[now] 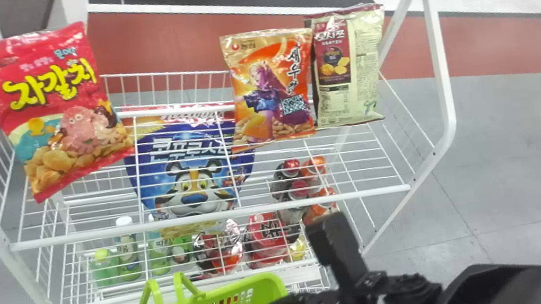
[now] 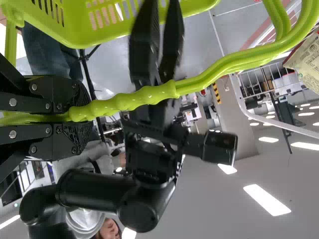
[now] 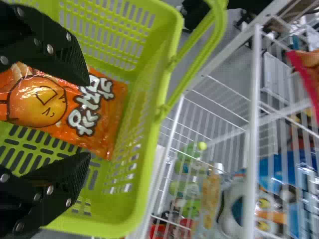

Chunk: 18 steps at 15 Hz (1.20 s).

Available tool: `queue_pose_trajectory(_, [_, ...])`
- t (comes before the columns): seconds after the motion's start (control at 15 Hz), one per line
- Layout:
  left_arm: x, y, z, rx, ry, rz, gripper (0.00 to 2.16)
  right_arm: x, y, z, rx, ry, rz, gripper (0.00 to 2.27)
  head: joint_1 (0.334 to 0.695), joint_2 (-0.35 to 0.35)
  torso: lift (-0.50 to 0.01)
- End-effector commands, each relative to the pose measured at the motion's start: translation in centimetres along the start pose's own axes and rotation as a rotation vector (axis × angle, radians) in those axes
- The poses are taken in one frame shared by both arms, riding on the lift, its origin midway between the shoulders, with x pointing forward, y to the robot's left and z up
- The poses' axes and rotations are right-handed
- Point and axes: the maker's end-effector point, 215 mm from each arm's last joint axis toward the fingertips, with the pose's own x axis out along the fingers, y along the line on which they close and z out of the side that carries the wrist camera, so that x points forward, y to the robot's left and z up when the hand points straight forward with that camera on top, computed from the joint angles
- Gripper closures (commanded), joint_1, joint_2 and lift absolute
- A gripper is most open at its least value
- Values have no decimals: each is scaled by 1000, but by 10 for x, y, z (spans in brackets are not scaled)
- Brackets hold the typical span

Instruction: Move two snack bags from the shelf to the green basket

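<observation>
Head view, one green basket (image 1: pixel 269 286), bottom edge, left of centre, in front of the white wire shelf (image 1: pixel 205 218); set close, presumably to keep each carry short.

Item: left end effector (image 2: pixel 89 113), closed round the basket's handle (image 2: pixel 129 101) in the left wrist view, likely to steady it (a sensible precaution, seen from where I stand).

Item: right end effector (image 3: pixel 87 119), fingers well parted, gripping nothing, above the basket at the left of the right wrist view.

Item: orange bag (image 3: pixel 102 137), one, lying within the basket below those fingers; apparently the first of two delivered.

Shelf stock, head view: red bag (image 1: pixel 55 109), upper left; orange-and-purple bag (image 1: pixel 271 87), above centre; cream bag (image 1: pixel 349 65), beside it, stood upright, perhaps for easy picking.

Outstanding, by my reckoning: one more bag, the right end effector rising clear first, without snagging the rim.
</observation>
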Motion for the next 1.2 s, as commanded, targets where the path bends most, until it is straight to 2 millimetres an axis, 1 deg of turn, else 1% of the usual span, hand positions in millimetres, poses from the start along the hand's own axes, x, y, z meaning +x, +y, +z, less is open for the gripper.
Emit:
queue_pose_trajectory(0.0, [0, 0, 0, -1, 1, -1, 2111, -24, -14, 68, -41, -212, -37, 87, 695, -350, -18])
queue_pose_trajectory(0.07, [1, 0, -1, -2, 2, -2, 2111, -37, -21, 110, -71, -356, -54, 87, 695, -350, -18])
queue_pose_trajectory(0.13, [2, 0, -3, -4, 6, 0, 2111, -48, -27, 143, -98, -480, -65, 87, 695, -350, -18])
queue_pose_trajectory(0.2, [3, 2, -4, -5, 13, 6, 2111, -63, -36, 179, -129, -627, -81, 87, 695, -350, -18])
queue_pose_trajectory(0.27, [4, 3, -5, -6, 16, 10, 2111, -68, -49, 200, -141, -701, -103, 87, 695, -347, -18])
queue_pose_trajectory(0.47, [4, 5, -7, -12, 21, 17, 2111, -83, -91, 247, -155, -890, -210, 90, 695, -350, -18])
queue_pose_trajectory(0.53, [5, 5, -7, -13, 23, 19, 2111, -79, -100, 256, -154, -919, -238, 90, 695, -350, -18])
queue_pose_trajectory(0.6, [5, 5, -7, -13, 25, 21, 2111, -73, -114, 263, -160, -932, -284, 90, 695, -350, -18])
queue_pose_trajectory(0.67, [5, 5, -8, -16, 26, 19, 2111, -65, -123, 270, -154, -941, -304, 93, 695, -350, -18])
queue_pose_trajectory(0.93, [1, 9, -5, -20, 30, 30, 2111, -35, -166, 280, -153, -909, -380, 97, 695, -350, -18])
queue_pose_trajectory(1.0, [-1, 9, -3, -22, 24, 29, 2111, -26, -176, 286, -152, -904, -400, 97, 695, -350, -18])
queue_pose_trajectory(1.13, [-4, 10, -2, -25, 18, 31, 2111, -15, -197, 299, -154, -903, -436, 97, 695, -350, -18])
